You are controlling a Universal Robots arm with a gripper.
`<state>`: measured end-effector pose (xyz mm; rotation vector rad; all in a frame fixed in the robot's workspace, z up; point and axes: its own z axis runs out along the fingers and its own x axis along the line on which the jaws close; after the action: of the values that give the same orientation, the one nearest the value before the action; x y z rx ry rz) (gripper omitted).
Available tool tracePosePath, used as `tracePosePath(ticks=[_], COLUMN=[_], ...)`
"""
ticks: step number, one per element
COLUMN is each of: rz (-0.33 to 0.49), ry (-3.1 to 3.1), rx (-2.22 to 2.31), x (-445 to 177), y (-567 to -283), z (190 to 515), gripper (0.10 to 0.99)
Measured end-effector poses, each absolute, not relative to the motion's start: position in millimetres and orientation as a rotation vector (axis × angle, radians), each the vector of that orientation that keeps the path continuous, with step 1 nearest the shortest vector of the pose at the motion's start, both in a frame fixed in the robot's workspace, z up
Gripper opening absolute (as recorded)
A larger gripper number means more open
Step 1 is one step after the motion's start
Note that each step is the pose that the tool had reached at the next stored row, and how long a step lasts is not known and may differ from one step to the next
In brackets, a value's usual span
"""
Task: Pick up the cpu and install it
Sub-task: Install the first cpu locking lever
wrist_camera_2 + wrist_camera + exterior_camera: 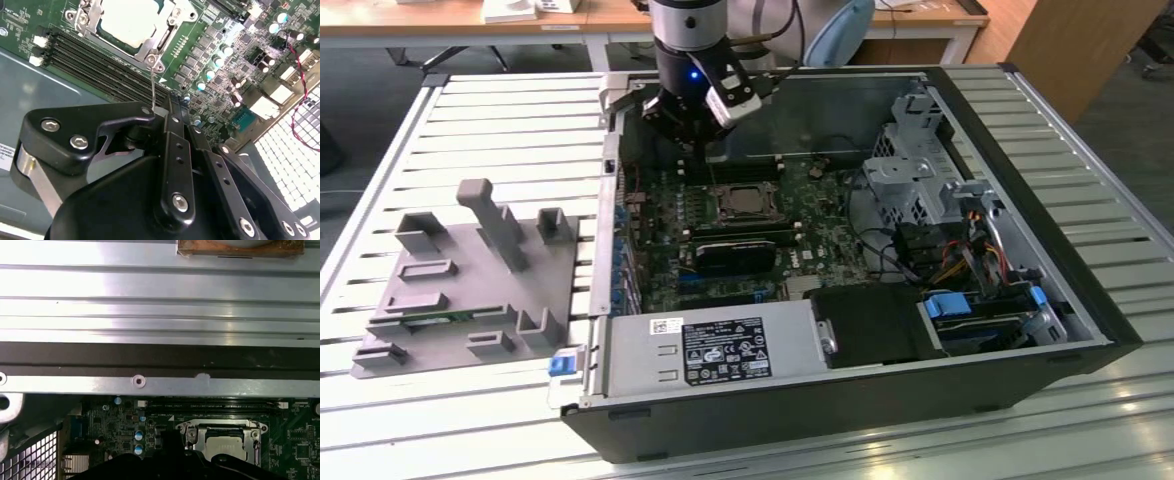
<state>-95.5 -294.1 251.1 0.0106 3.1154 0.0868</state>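
Observation:
The cpu point(744, 203) lies flat in its socket on the green motherboard, silver top up, with the metal load plate point(165, 37) closed around it. It also shows in both wrist views point(125, 20) point(226, 446). My gripper point(698, 150) hangs over the memory slots point(100, 67), just beyond the socket toward the case's back wall. Its black fingers point(172, 130) are pressed together, and the thin wire socket lever point(153, 85) rises from the socket's corner into their tips. The gripper point(164, 108) is shut on that lever's end.
The open computer case point(1067, 200) lies on a slatted metal table point(494, 130). A grey fixture block point(467, 280) stands on the exterior view's left. The power supply point(707, 350), a drive cage point(921, 160) and cables point(961, 250) crowd the case's near and right sides.

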Motion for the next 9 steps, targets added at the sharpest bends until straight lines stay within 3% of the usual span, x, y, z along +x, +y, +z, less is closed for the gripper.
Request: tracePosePath(ticks=[9], rz=[0.087], ry=[3.115], rx=[0.011], x=[-90.1], y=[-294.2], z=[251.0], gripper=[0.106])
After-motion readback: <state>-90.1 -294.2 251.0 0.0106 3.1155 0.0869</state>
